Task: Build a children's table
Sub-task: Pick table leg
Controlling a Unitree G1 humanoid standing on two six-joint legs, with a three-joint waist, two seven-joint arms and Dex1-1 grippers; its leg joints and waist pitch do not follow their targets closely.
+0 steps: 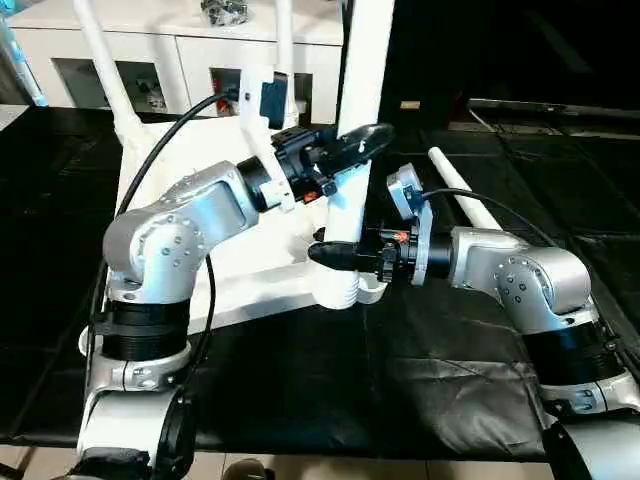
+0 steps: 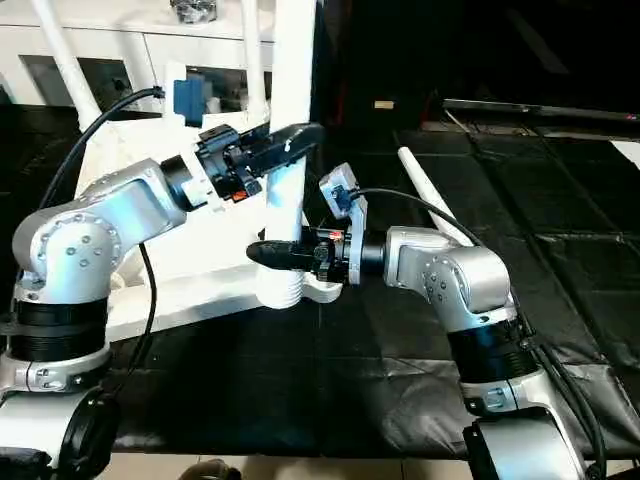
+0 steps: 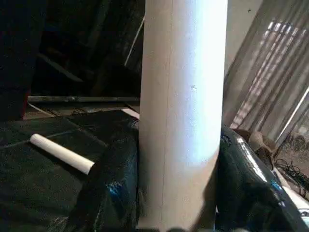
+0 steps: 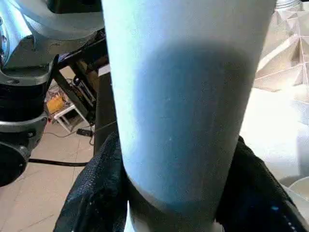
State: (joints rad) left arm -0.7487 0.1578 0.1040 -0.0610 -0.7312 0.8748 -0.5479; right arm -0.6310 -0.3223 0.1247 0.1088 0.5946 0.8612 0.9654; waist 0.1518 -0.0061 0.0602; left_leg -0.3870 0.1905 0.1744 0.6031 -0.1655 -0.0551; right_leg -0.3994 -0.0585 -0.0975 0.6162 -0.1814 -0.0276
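A two-armed humanoid steadies an upright table leg [image 1: 362, 120] at the near corner socket [image 1: 340, 290] of an upturned white plastic tabletop [image 1: 240, 275] lying on a black-covered work surface [image 1: 400, 380]. The left gripper [image 1: 350, 148] clasps the leg partway up, its black fingers [image 3: 111, 188] pressed on either side of the round shaft; the right gripper [image 1: 335, 255] is closed around the same leg lower down, just above the socket. Two more legs [image 1: 100, 50] already stand at the far corners, and a fourth leg [image 1: 465, 200] lies loose on the cloth, beyond the right forearm. The hollow-looking plastic leg is probably light and stiff but smooth, so it may slip or turn in the jaws; the low hold near the thick end looks best for pressing it home, with the upper hold keeping it plumb.
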